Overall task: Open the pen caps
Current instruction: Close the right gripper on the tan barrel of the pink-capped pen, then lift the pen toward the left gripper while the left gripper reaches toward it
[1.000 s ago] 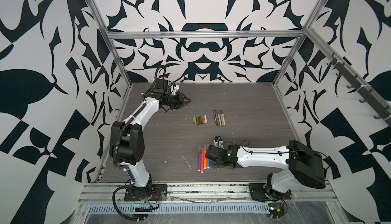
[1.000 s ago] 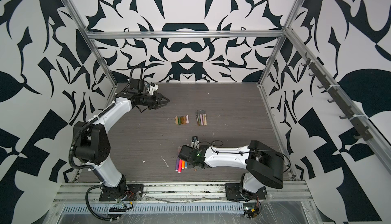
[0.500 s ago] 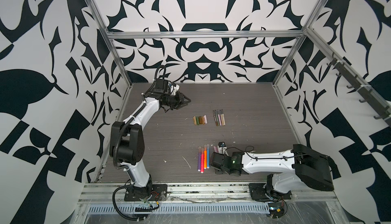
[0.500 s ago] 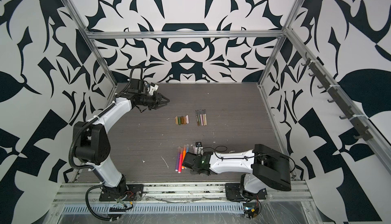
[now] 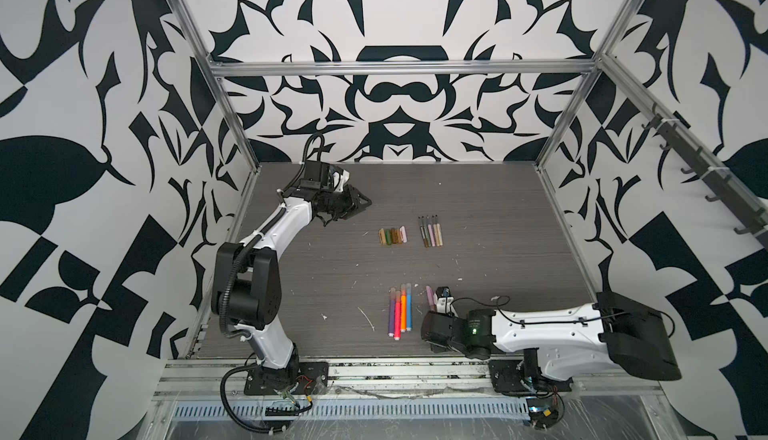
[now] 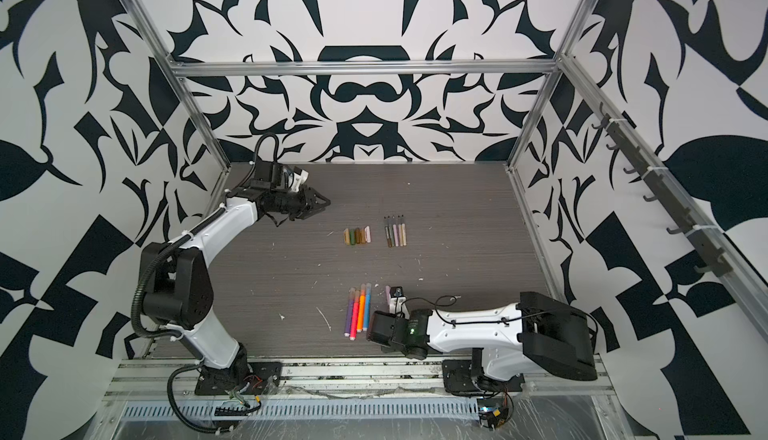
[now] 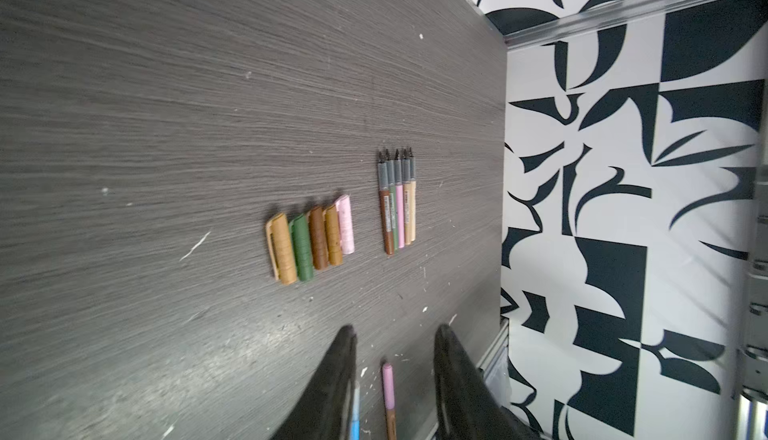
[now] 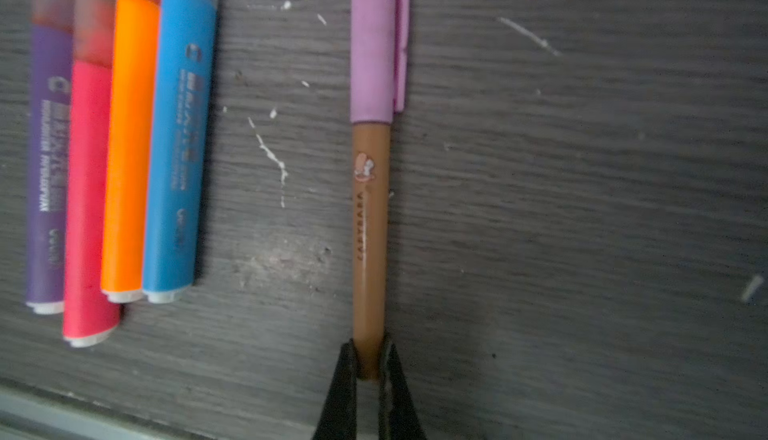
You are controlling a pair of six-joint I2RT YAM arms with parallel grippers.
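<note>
Pen caps (image 5: 392, 235): five loose in a row on the surface (image 5: 316, 276), right of my left jaws, apart and empty; five bare pens (image 5: 430, 232) just beside. Nearer, four capped markers (image 5: 400, 311), then my right jaws clamped on one lilac-capped brown pen (image 8: 370, 230).

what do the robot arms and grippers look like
Both are white shells with black joints and bases. A ribbed black hose runs along the left arm; thin black cables and a small green light mark the right arm. The left gripper and right gripper are black, tapering to narrow tips.
</note>
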